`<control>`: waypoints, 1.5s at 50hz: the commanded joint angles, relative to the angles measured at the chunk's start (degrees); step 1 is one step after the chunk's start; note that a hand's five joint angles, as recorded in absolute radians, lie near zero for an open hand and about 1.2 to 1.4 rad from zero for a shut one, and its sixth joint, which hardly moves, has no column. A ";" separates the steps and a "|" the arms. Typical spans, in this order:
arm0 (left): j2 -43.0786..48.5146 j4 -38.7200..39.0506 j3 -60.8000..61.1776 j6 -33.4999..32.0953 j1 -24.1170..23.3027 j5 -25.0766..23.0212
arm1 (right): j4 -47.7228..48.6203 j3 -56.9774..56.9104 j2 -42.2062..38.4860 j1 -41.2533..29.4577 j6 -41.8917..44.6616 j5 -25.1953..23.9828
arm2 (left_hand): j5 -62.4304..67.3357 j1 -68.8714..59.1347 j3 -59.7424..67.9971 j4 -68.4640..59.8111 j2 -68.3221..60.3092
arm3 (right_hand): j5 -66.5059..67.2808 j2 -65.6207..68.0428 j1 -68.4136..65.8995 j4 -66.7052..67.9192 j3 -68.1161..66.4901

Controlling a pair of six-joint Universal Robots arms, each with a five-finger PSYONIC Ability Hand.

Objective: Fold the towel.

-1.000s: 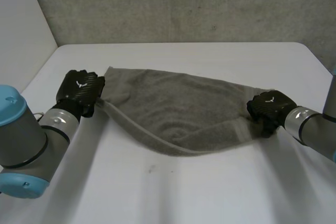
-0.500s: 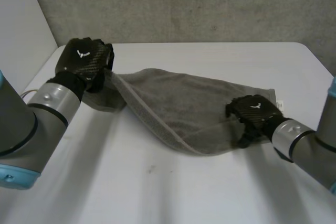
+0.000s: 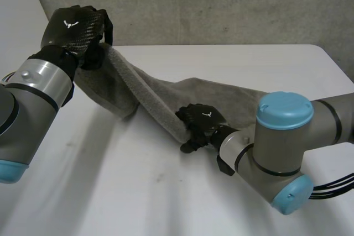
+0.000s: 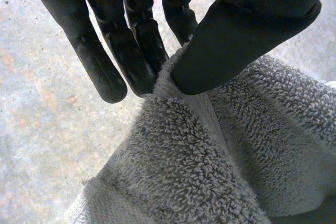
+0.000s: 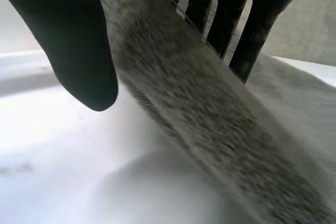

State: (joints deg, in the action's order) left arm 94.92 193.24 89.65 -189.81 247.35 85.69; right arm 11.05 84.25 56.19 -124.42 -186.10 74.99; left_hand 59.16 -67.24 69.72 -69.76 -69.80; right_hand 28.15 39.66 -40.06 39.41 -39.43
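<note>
A grey terry-cloth towel point(image 3: 138, 89) is being stretched into a long band above the white counter point(image 3: 110, 192). Its long axis is running diagonally — from high at the far left down toward the counter's middle. The upper end is being held clear of the counter by the black left robot hand point(image 3: 74, 26). In the left wrist view, a fold at the towel's point(image 4: 210, 171) edge is being pinched between that robot hand's point(image 4: 247, 30) thumb and its straight fingers point(image 4: 100, 61). The lower end is being gripped by the black right robot hand point(image 3: 200, 124), with fingers curled round the rolled edge — in the right wrist view, the towel point(image 5: 210, 129) is being clasped between that robot hand's point(image 5: 73, 40) thumb and fingers. Behind the right robot hand, the rest of the towel is lying slack on the counter, spread toward the right arm's side.
</note>
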 commanded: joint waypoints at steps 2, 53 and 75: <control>0.09 0.03 2.19 -0.39 3.74 -0.17 | 2.92 5.20 2.51 8.46 5.82 5.96 | 10.84 -12.76 10.28 -10.24 -10.20 | 18.68 17.18 -16.78 17.43 -17.41; -8.97 -20.26 -0.17 -7.15 5.33 -0.88 | -38.01 -8.75 32.88 29.41 41.86 -8.55 | 10.84 -12.76 10.28 -10.24 -10.20 | 41.85 40.34 -39.94 40.59 -40.57; 25.05 -10.92 -17.83 -18.76 4.72 -0.88 | -28.85 -28.68 -2.83 19.84 52.34 5.60 | 10.84 -12.76 10.28 -10.24 -10.20 | 41.85 40.34 -39.94 40.59 -40.57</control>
State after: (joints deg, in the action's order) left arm 115.88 171.11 79.37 -207.54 251.97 84.80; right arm -29.86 64.41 58.47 -103.32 -132.51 78.71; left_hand 59.16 -67.24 69.76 -69.77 -69.80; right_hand 52.98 67.10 -60.64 68.55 -68.07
